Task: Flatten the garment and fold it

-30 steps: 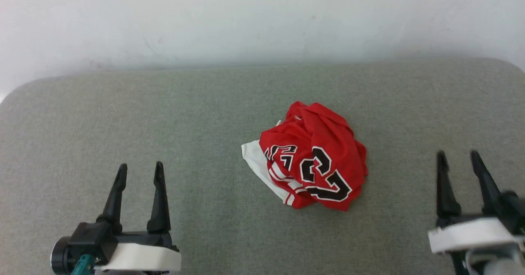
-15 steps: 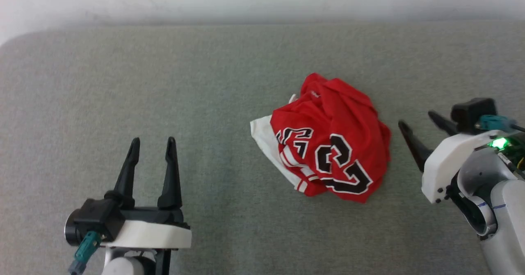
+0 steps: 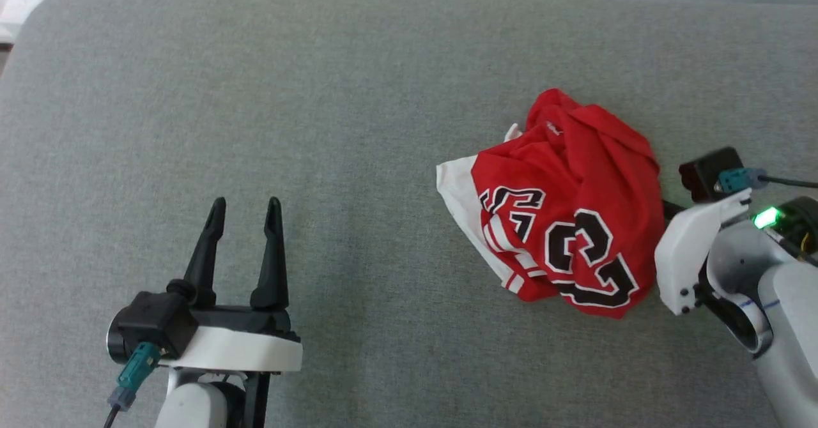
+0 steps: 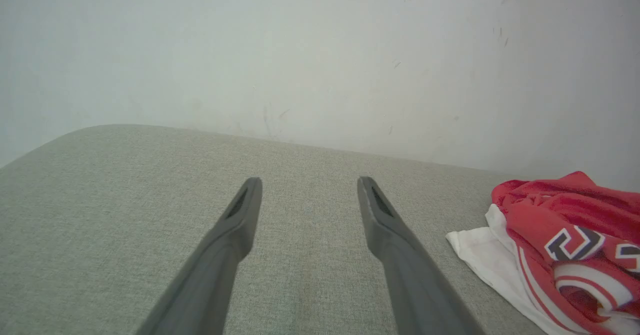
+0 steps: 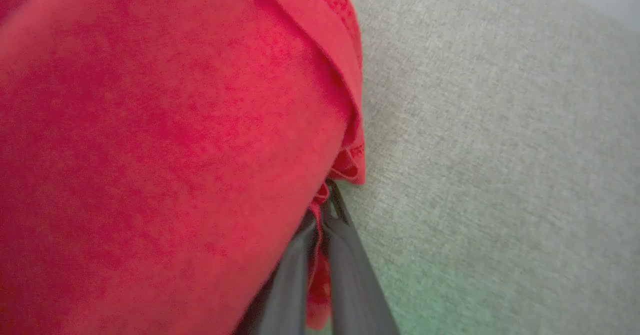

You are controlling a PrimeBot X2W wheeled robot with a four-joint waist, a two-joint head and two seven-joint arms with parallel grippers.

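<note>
At the right edge of the garment [image 3: 594, 160], which lies crumpled in a heap on the grey fabric surface [image 3: 319, 96], I have my right gripper [image 5: 327, 210] pinched tight on a red fold. Well off to the garment's left, my left gripper [image 3: 245, 207] holds nothing, fingers spread apart. A white sleeve [image 3: 457, 185] pokes out on the heap's left side.
</note>
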